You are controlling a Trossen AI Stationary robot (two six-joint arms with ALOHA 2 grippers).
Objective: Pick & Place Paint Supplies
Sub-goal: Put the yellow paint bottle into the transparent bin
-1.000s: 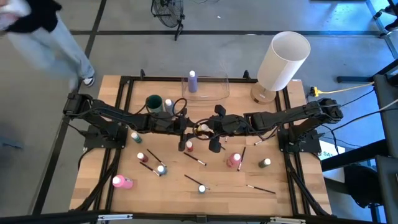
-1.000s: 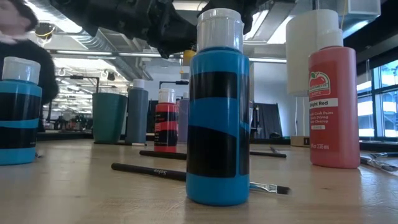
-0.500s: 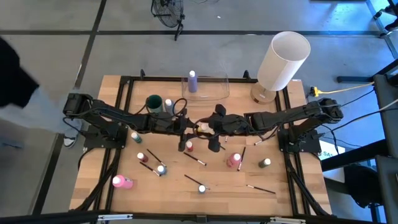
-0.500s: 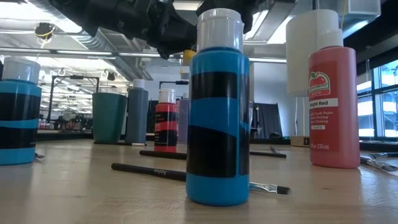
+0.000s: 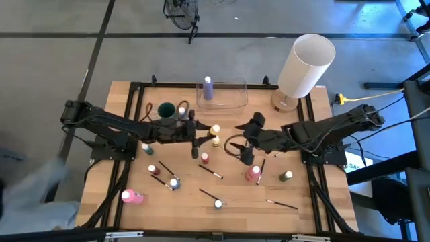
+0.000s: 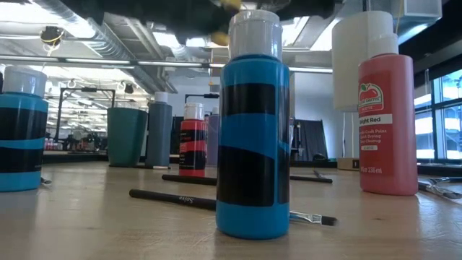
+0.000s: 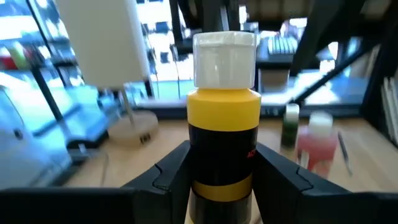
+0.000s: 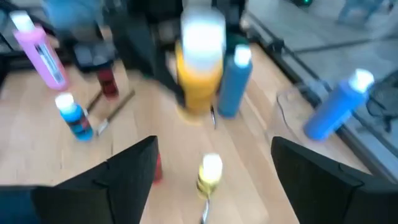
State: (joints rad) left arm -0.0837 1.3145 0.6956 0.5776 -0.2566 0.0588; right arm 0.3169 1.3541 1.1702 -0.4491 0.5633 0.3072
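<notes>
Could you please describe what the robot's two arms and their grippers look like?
Both arms are black, slim and jointed, mounted on black bases at the table's sides, with dark cables looping beside them. The left gripper and right gripper each have two flat, angular black fingers.

Bright, even light; blurred right-wrist view

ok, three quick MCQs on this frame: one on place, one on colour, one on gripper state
1. Where does the lilac bottle stand?
A. in the clear container
B. at the table's near edge
C. inside the white cylinder

2. What colour is the bottle in the left gripper?
A. pink
B. green
C. yellow with a black band

3. How is the right gripper?
A. shut on a brush
B. open, holding nothing
C. shut on a bottle

Answers: 1 A, it stands within the clear walls; 2 C, left wrist view shows it; 3 B, fingers wide apart, nothing between.
</notes>
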